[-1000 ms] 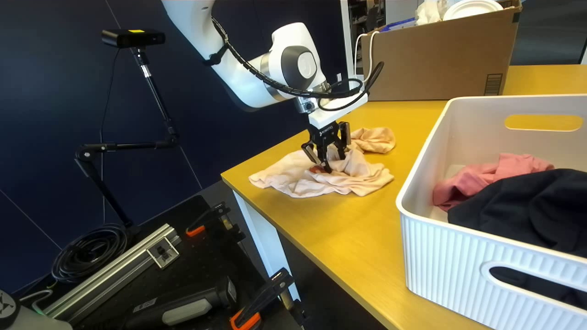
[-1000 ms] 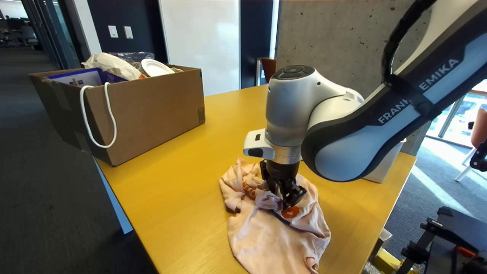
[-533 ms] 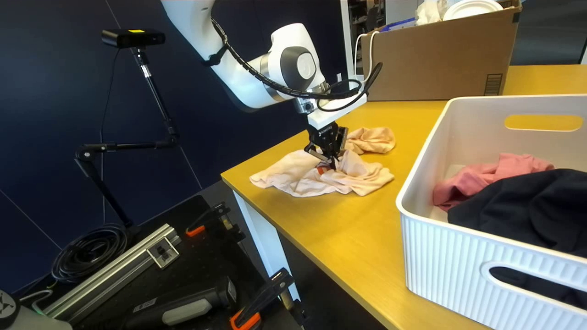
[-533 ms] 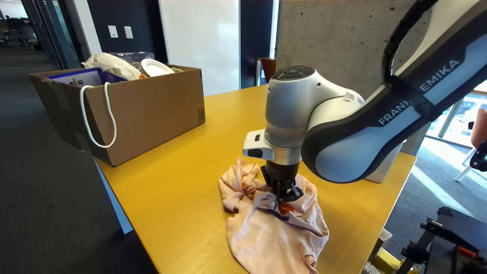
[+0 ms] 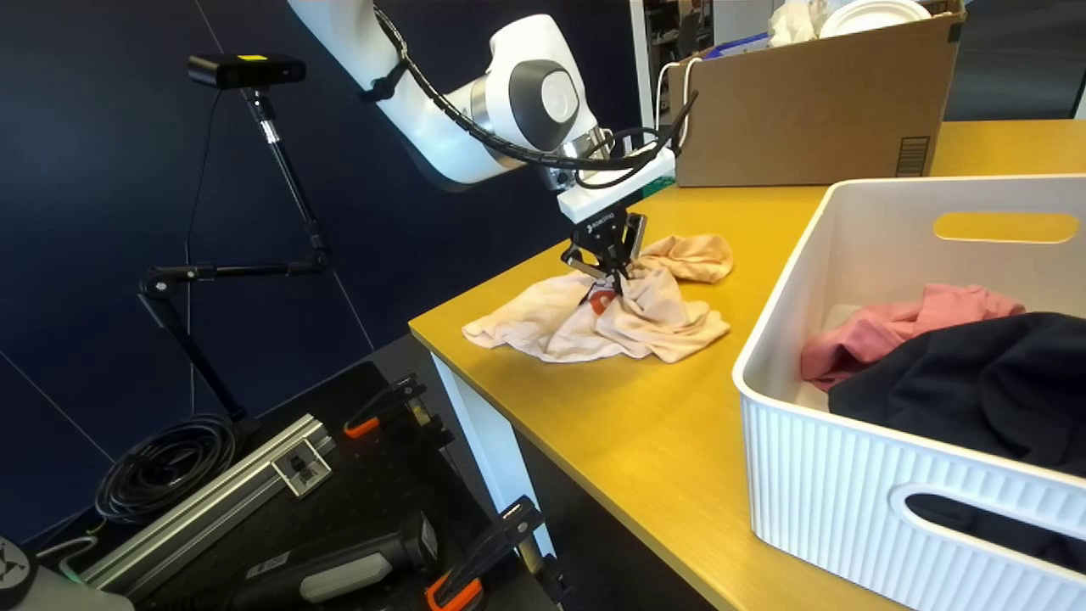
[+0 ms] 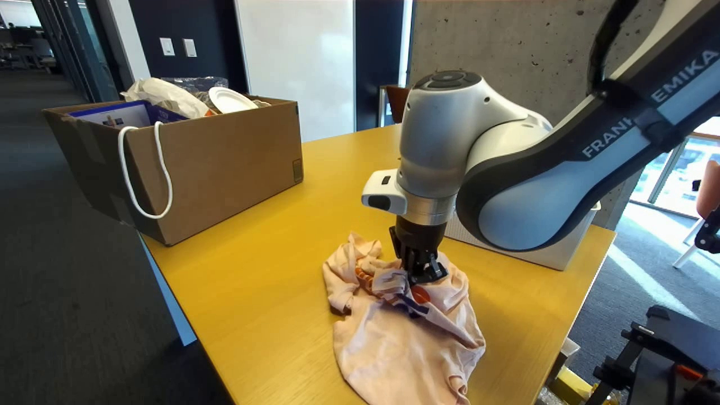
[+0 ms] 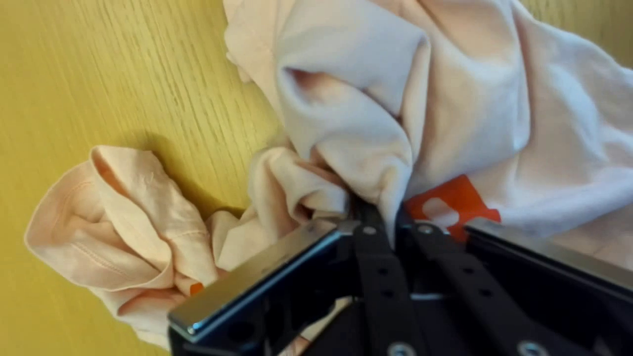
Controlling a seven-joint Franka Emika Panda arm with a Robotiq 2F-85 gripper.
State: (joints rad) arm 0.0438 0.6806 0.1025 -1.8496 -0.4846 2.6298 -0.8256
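Pinching a fold of the pale pink cloth [image 7: 465, 99], the gripper [image 7: 395, 225] shows at the bottom of the wrist view with its fingers [image 7: 381, 287] standing nearly together. A red patch [image 7: 470, 198] on the cloth lies just beside the fingers, and a bunched end of the cloth rests on the yellow table [image 7: 64, 89] at the left of that view. In an exterior view, the cloth spreads in crumpled folds near the table's corner, rising to the fingers at its middle, while a white basket [image 5: 848, 492] stands well apart with a rose cloth [image 5: 899, 327] and a black cloth [image 5: 959, 382] inside. In an exterior view, the arm [image 6: 517, 197] points the gripper down into the cloth, the basket is partly hidden behind the arm, and a cardboard box [image 6: 225, 174] with a white rope handle [image 6: 169, 188] stands on the table.
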